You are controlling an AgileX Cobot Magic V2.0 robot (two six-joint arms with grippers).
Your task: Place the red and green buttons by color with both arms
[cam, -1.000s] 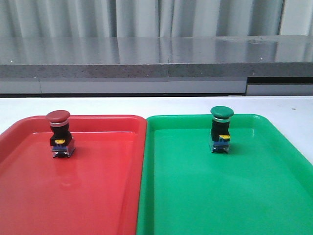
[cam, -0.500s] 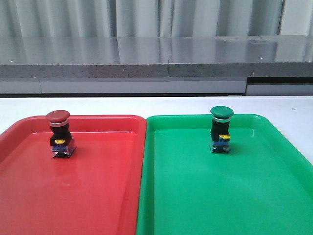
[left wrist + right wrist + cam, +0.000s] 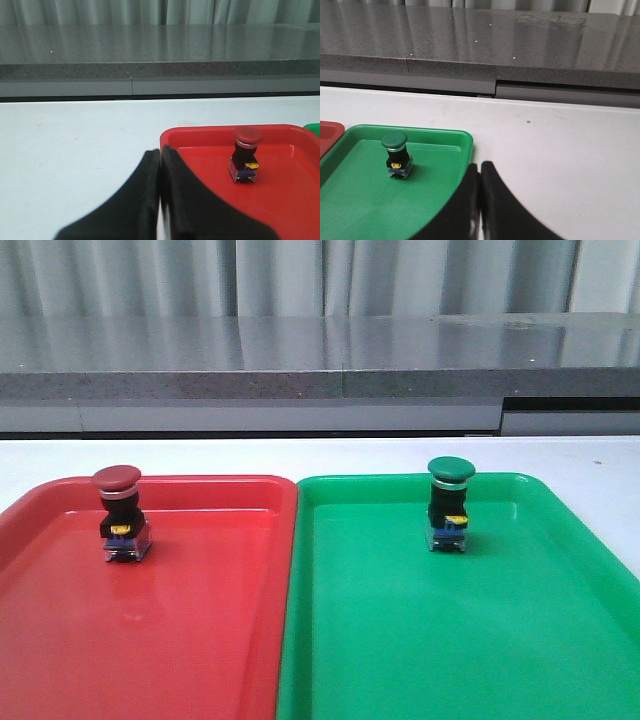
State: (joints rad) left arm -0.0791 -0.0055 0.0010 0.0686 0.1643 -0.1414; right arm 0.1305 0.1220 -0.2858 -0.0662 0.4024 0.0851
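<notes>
The red button (image 3: pixel 120 512) stands upright in the red tray (image 3: pixel 200 640), near its far left part; it also shows in the left wrist view (image 3: pixel 246 155). The green button (image 3: pixel 449 504) stands upright in the green tray (image 3: pixel 450 640), near its far side; it also shows in the right wrist view (image 3: pixel 397 155). My left gripper (image 3: pixel 160 155) is shut and empty, at the red tray's outer corner, apart from the red button. My right gripper (image 3: pixel 479 170) is shut and empty, at the green tray's outer edge, apart from the green button. Neither gripper shows in the front view.
The two trays lie side by side on a white table (image 3: pixel 560 455). A grey counter ledge (image 3: pixel 320 360) runs along the far side of the table. Bare white table lies outside each tray, seen in the left wrist view (image 3: pixel 75 150) and the right wrist view (image 3: pixel 570 150).
The front view has shifted very slightly; both buttons stand where they were in their trays. No arm enters the front view.
</notes>
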